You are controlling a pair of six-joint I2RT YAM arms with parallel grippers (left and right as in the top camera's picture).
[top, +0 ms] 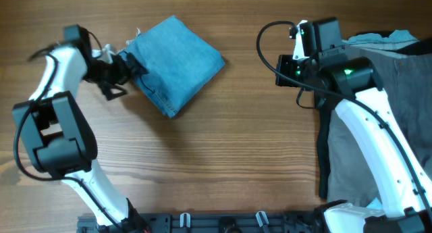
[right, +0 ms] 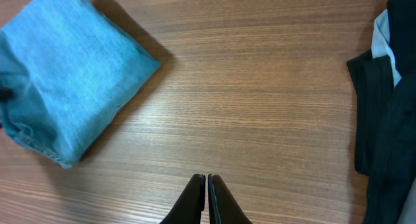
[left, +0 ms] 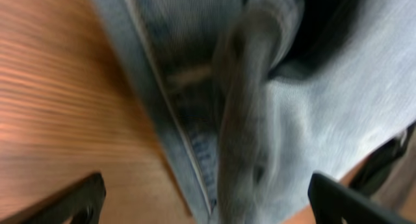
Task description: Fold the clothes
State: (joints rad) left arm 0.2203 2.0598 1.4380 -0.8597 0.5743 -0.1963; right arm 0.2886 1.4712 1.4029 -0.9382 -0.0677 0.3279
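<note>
Overhead: the folded jeans [top: 177, 63] lie as a squarish light-blue bundle, turned corner-on, on the wooden table [top: 223, 152], up and left of its middle. The left claw [top: 127, 71] is at the bundle's left corner, touching the denim. The right arm [top: 358, 118] stands well apart on the far side, over grey trousers [top: 405, 78] and a black garment [top: 325, 159].

Left wrist: blurred denim fills the middle and right of the picture, a stitched seam running down it. The left claw [left: 208, 204] is spread wide, its fingertips [left: 81, 198] at the two bottom corners, and the jeans' [left: 195, 120] edge sits between them unpinched.

Right wrist: the right claw [right: 207, 198] is pressed together on nothing, over bare wood. The jeans [right: 65, 81] lie well away at upper left, and the black garment [right: 390, 120] hangs at the right edge
</note>
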